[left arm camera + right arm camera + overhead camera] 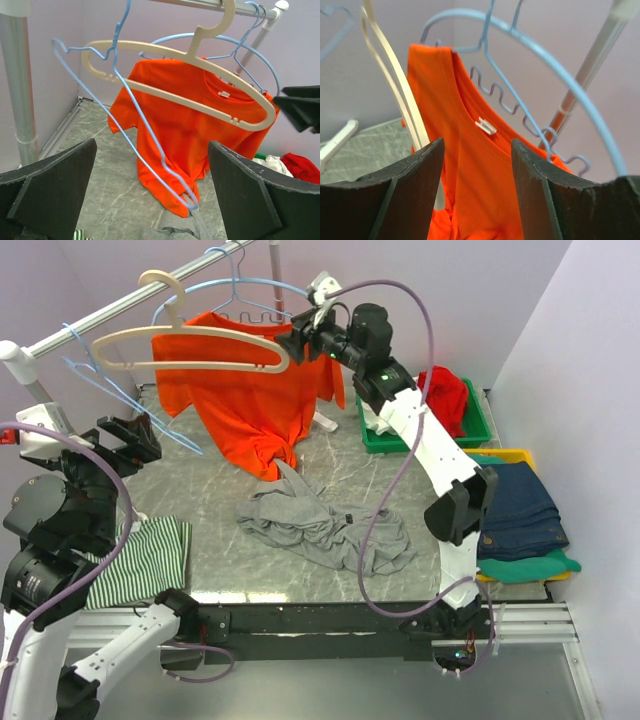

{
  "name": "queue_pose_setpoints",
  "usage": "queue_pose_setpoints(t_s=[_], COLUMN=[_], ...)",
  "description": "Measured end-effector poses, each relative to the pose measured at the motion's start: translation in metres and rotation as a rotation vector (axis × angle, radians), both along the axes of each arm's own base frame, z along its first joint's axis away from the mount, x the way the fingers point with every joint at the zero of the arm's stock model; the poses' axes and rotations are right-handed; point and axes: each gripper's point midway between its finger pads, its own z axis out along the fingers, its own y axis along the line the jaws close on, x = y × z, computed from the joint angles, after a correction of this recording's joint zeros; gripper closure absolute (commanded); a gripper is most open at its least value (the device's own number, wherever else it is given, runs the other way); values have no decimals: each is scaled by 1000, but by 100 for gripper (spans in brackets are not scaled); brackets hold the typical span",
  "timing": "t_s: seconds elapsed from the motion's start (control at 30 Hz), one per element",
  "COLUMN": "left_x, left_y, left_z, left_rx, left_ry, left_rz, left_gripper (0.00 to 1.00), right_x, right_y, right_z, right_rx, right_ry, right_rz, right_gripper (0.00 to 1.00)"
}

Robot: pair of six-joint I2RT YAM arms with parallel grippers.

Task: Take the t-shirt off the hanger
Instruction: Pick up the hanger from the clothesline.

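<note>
- Count: one orange t-shirt (240, 405), four hangers on one rail (110, 308). That makes one cream hanger (197, 52) and three blue ones.
- The t-shirt hangs on the blue wire hanger in front of the rounded one, at the far middle of the desk (200, 500), behind the cream hanger.
- The spare blue hanger (134, 107) hangs askew on the left and carries nothing.
- My right tool (298, 344) is up at the shirt's shoulder, by the cream hanger's end.
- Its fingers stand partly apart with orange cloth showing between them. I cannot tell whether they pinch it.
- My left tool (132, 440) is raised on the left, fingers spread wide, nothing between them.
- In the way: from the left tool's view the cream hanger and the spare blue hanger cross in front of the shirt (a cluttered rail).
- Around: a grey garment (320, 525) lies crumpled mid-desk, a striped garment (145, 560) near left.
- Also a green bin (385, 445) with red cloth (445, 395) at the far right, and a yellow bin (510, 453) with folded jeans (520, 505) on the right.
- Shirt's long axis runs roughly vertical, collar up, label visible inside the neck.
- The hem is gathered to a point down by the grey garment. Whether they touch I cannot tell.
</note>
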Motion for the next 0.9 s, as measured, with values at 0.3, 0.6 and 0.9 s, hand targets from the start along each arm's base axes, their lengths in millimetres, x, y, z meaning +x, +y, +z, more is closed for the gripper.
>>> queue_pose_setpoints(t_s=[0.3, 0.6, 0.9], left_x=[8, 17, 29], left_y=[-5, -10, -17], left_z=[-6, -18, -25], left_rx=[13, 31, 48], left_ry=[23, 57, 81], left_rz=[-5, -9, -20], left_gripper=[1, 1, 0], right_x=[32, 48, 70], right_y=[10, 1, 4], right_z=[-33, -17, -53], right_rx=[-15, 15, -37], right_ry=[-15, -117, -67], right_rz=[-34, -119, -106], right_gripper=[38, 36, 36])
